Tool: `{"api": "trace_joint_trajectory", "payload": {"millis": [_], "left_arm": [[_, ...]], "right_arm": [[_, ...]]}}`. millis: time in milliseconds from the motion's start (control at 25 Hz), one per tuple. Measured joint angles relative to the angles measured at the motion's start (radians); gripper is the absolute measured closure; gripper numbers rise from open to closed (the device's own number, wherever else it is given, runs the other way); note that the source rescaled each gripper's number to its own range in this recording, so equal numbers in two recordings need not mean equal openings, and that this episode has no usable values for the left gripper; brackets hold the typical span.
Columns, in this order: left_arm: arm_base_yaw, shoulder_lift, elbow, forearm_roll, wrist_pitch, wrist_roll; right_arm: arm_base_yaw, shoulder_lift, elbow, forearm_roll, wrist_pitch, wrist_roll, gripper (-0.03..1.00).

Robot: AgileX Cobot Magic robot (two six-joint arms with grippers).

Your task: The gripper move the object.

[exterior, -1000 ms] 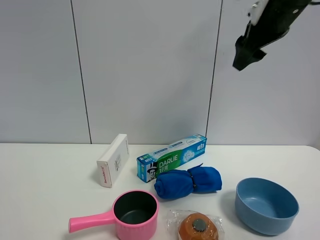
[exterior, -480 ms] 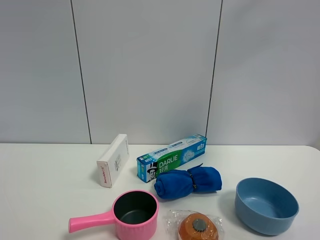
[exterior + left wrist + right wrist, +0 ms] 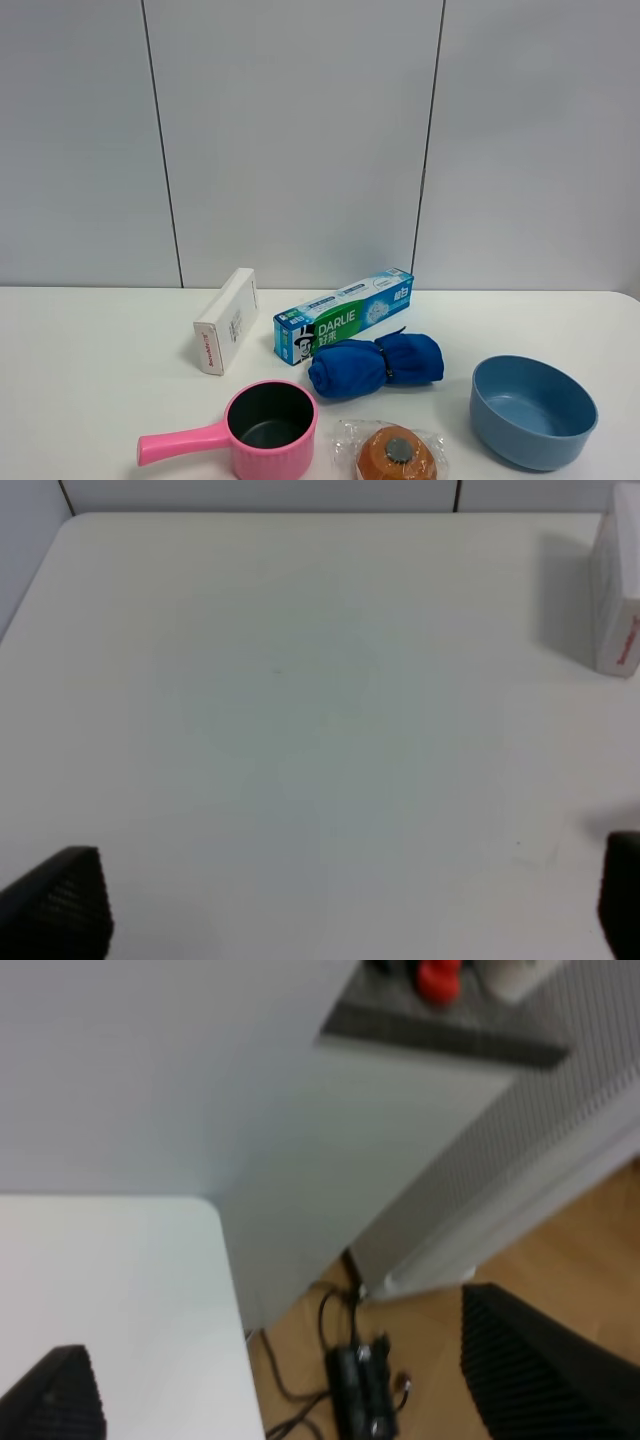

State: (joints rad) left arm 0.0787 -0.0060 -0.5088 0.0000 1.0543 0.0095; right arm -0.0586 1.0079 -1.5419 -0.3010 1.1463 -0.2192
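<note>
On the white table lie a white box, a green and blue toothpaste box, a rolled blue cloth, a pink pot with its handle to the left, a blue bowl and a wrapped orange bun. Neither arm shows in the exterior high view. My left gripper is open and empty over bare table, with the white box at the frame's edge. My right gripper is open and empty, beyond the table's corner.
The right wrist view is blurred and shows the wooden floor with black cables and a grey cabinet beside the table. A panelled wall stands behind the table.
The right arm, seen at the top right of the exterior high view a second ago, has moved out of that view. The objects on the table have not moved.
</note>
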Motion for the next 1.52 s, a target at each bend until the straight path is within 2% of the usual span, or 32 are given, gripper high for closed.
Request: {"api": "trace_joint_trajectory", "payload": {"millis": [120,400,520,680,840,1000,1080,1280,1400,1520], "left_arm": [[0.0,0.0,0.0,0.0,0.0,0.0],[0.0,0.0,0.0,0.0,0.0,0.0],[0.0,0.0,0.0,0.0,0.0,0.0],[0.0,0.0,0.0,0.0,0.0,0.0],[0.0,0.0,0.0,0.0,0.0,0.0],[0.0,0.0,0.0,0.0,0.0,0.0],[0.0,0.0,0.0,0.0,0.0,0.0],[0.0,0.0,0.0,0.0,0.0,0.0],[0.0,0.0,0.0,0.0,0.0,0.0],[0.0,0.0,0.0,0.0,0.0,0.0]], "right_arm": [[0.0,-0.078,-0.001,-0.001,0.06,0.041,0.43],[0.0,-0.291,0.003,0.0,0.067,0.156,0.43],[0.0,-0.399,0.054,0.027,0.067,0.182,0.43],[0.0,-0.572,0.235,0.096,0.067,0.188,0.43],[0.0,-0.738,0.517,0.175,0.068,0.188,0.43],[0.0,-0.881,0.804,0.212,0.029,0.188,0.43],[0.0,-0.925,0.897,0.217,0.02,0.188,0.43],[0.0,-0.943,0.966,0.221,0.05,0.188,0.43],[0.0,-0.944,0.97,0.238,0.031,0.187,0.43],[0.0,-0.944,0.996,0.301,-0.016,0.187,0.43]]}}
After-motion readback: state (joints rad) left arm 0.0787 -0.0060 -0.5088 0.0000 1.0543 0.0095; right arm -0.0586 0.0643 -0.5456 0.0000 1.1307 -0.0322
